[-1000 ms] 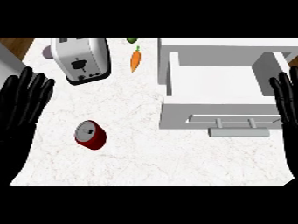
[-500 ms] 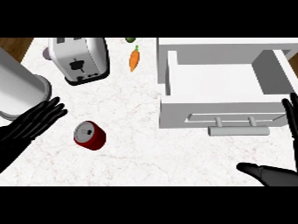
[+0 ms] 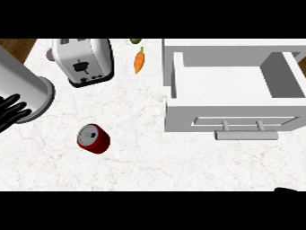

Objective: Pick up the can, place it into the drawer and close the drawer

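Note:
The red can [image 3: 93,138] stands upright on the white marble counter [image 3: 135,166], its grey end facing up. My left hand [image 3: 2,116] shows at the left edge, fingers straight, to the left of the can and apart from it. A large grey cylinder [image 3: 13,83] fills the upper left. The white drawer [image 3: 238,117] stands pulled open at the right, with nothing inside and its handle [image 3: 246,134] toward me. Only a black sliver of my right hand [image 3: 287,189] shows at the bottom right edge.
A white toaster [image 3: 82,60] stands at the back left. An orange carrot [image 3: 139,60] lies beside it, with a small green thing [image 3: 136,41] behind. Wooden floor [image 3: 9,45] shows past the counter's far left corner.
My left forearm has gone out of view and the hand has drawn back toward the left edge. The right hand has dropped almost out of view. The can has not moved.

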